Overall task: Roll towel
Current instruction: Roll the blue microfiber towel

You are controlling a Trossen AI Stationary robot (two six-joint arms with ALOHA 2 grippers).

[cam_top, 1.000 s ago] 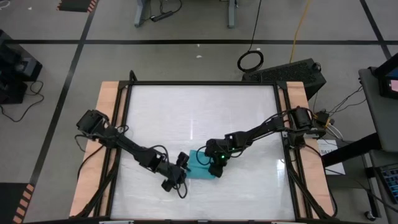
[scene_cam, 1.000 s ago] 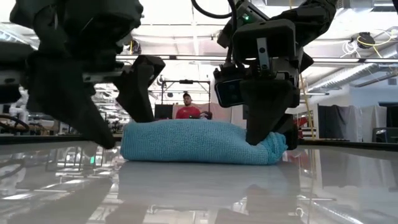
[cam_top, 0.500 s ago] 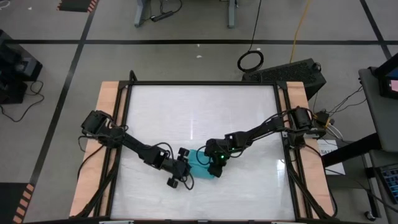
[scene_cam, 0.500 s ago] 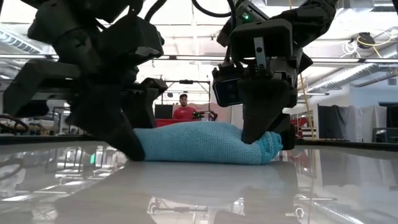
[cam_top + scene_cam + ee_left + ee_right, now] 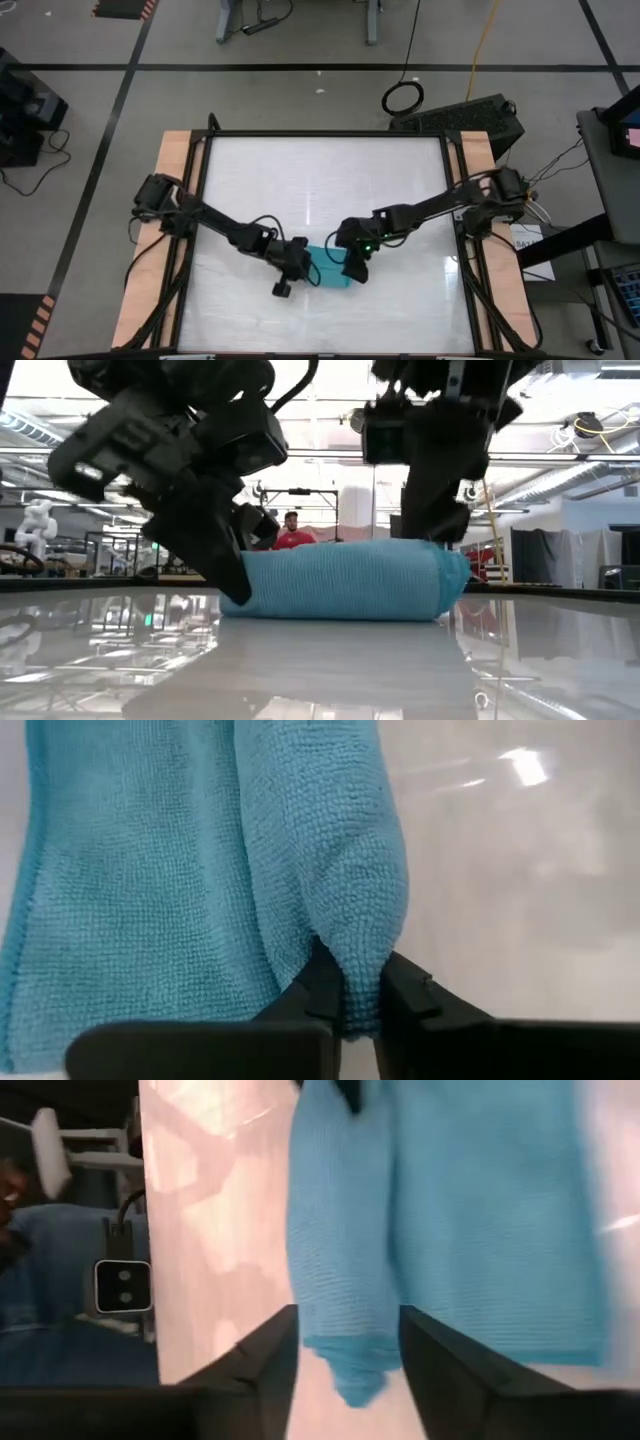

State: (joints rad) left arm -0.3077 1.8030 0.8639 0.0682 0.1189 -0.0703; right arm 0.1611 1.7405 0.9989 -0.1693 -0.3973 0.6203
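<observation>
Right now the towel (image 5: pixel 331 272), a rolled turquoise bundle, lies on the white table (image 5: pixel 320 180) toward the six o'clock edge, between both grippers. At its nine o'clock end the left gripper (image 5: pixel 360 1005) is clenched on a fold of the cloth. At its three o'clock end the right gripper (image 5: pixel 345 1355) stands released, fingers (image 5: pixel 270 1355) spread either side of the towel's end.

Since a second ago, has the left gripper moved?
Yes. The left gripper has shifted only slightly, in the high view, and now pinches the near end of the towel; before, it stood open beside it.
</observation>
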